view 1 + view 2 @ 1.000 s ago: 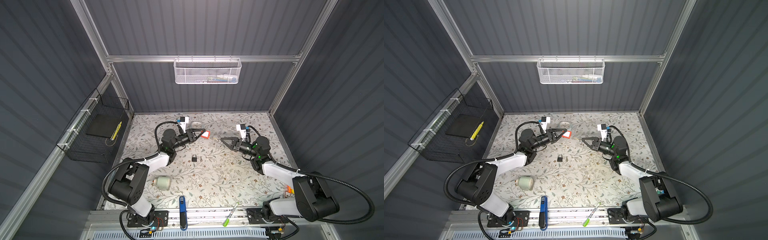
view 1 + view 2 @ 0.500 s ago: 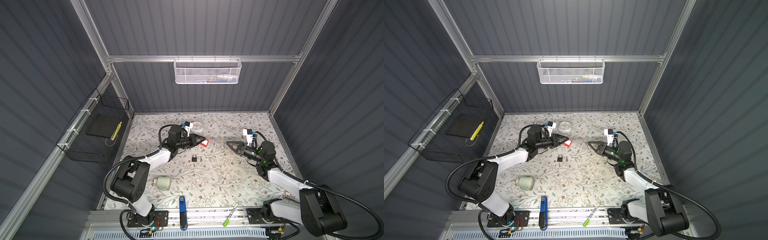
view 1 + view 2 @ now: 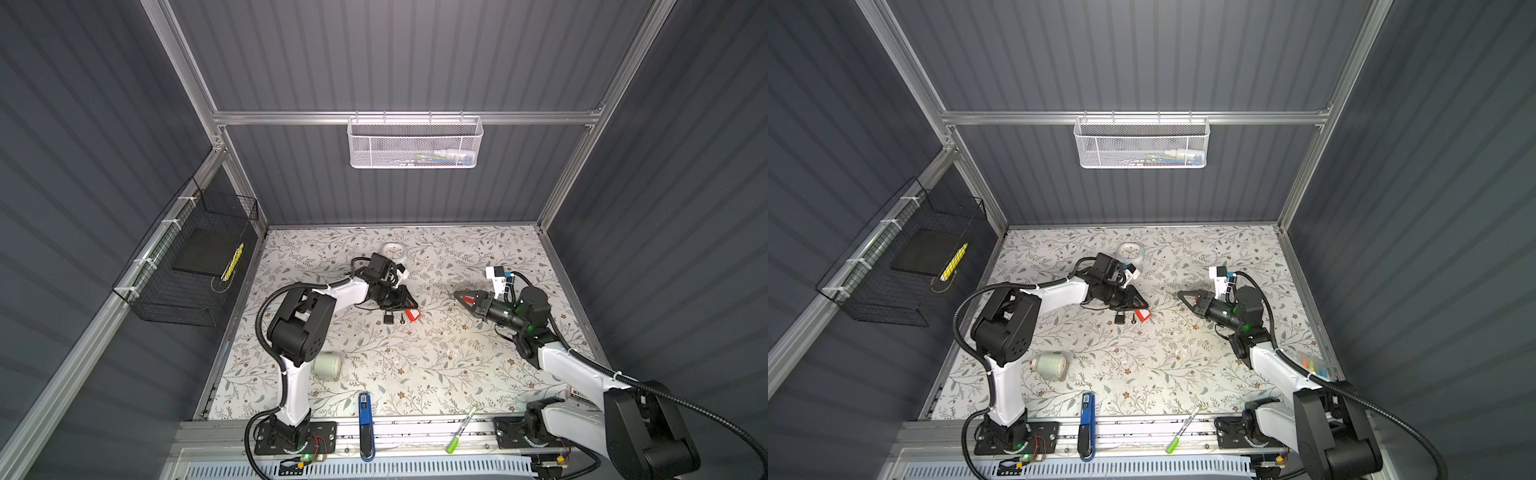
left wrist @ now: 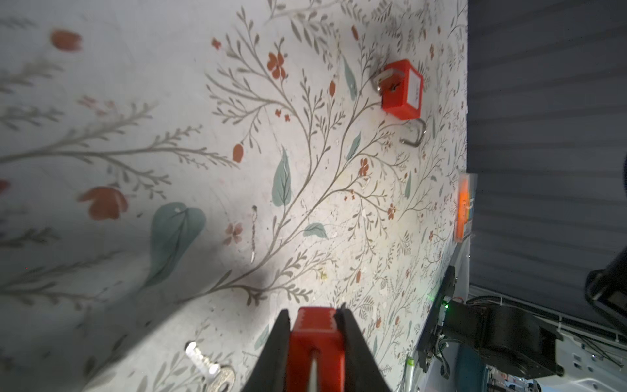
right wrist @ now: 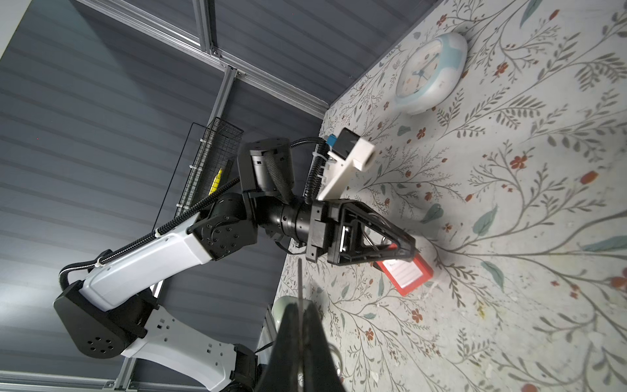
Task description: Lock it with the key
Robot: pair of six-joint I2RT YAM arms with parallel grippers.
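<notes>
Right wrist view shows the left gripper (image 5: 409, 249) clamped on the red padlock (image 5: 405, 273), jutting past its tips, label up, on the floral mat (image 5: 509, 237); the right gripper (image 5: 300, 304), well apart, pinches a thin key (image 5: 300, 280).

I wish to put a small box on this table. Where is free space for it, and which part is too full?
Widest bare patch: middle front, bordered by the pale green cylinder, blue tool, green marker and right arm. Both far corners, either side of the clock, are bare. Crowded: red padlock, black padlock and key by the left gripper.
</notes>
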